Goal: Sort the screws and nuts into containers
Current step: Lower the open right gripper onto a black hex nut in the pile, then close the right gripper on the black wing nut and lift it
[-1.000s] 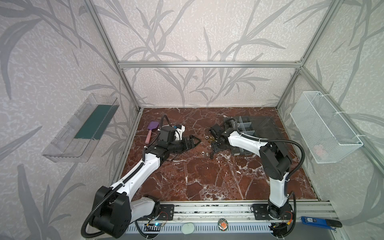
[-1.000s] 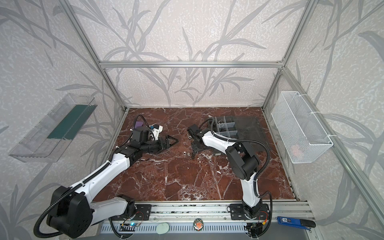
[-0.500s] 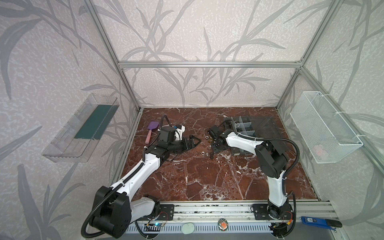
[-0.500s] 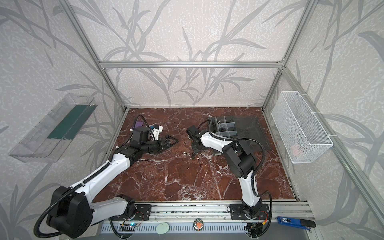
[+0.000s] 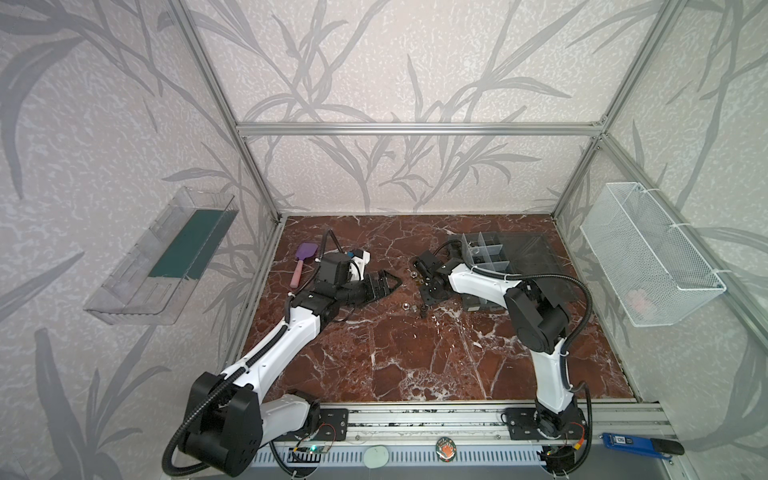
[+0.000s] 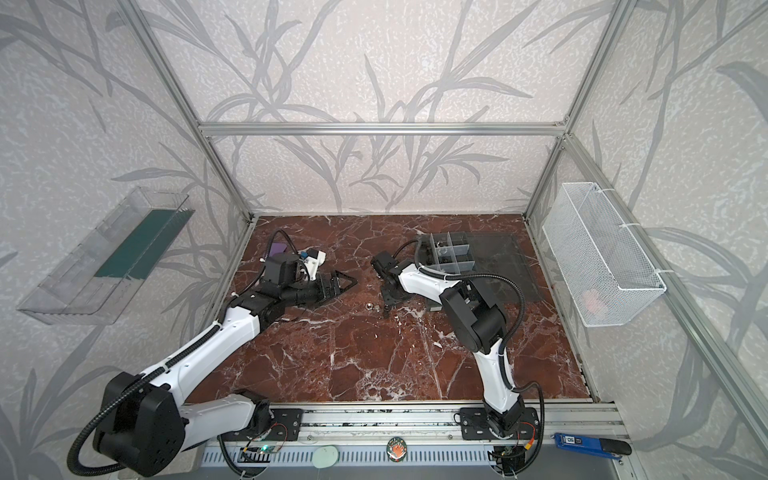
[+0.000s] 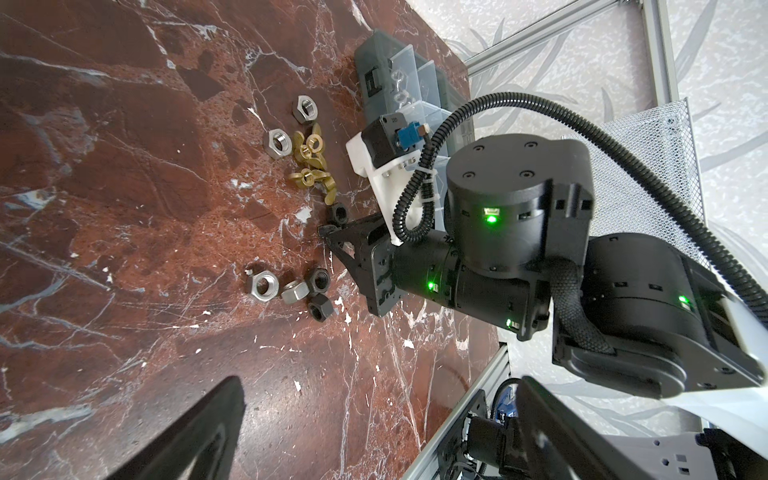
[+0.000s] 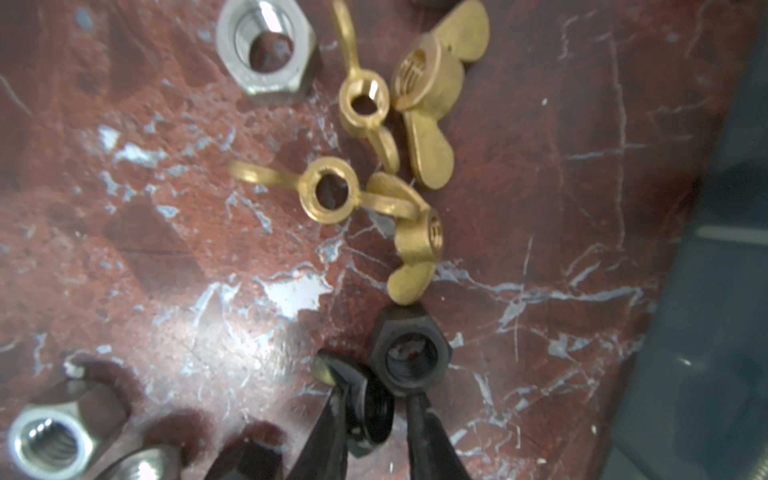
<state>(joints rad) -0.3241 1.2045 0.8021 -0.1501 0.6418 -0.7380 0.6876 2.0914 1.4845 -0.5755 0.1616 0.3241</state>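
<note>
My right gripper (image 8: 368,388) straddles a black nut (image 8: 372,422) standing on edge, lower centre of frame; I can't tell if it's clamped. Left gripper (image 5: 394,283) is spread open and farther away.

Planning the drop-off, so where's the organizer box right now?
In a top view the organizer box sits back right on the marble table, its lid open flat toward the mesh basket, loose nuts to its left.

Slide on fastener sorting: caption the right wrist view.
Right tool straddles an upright black nut beside a flat black nut, brass wing nuts and silver hex nuts scattered on marble.
</note>
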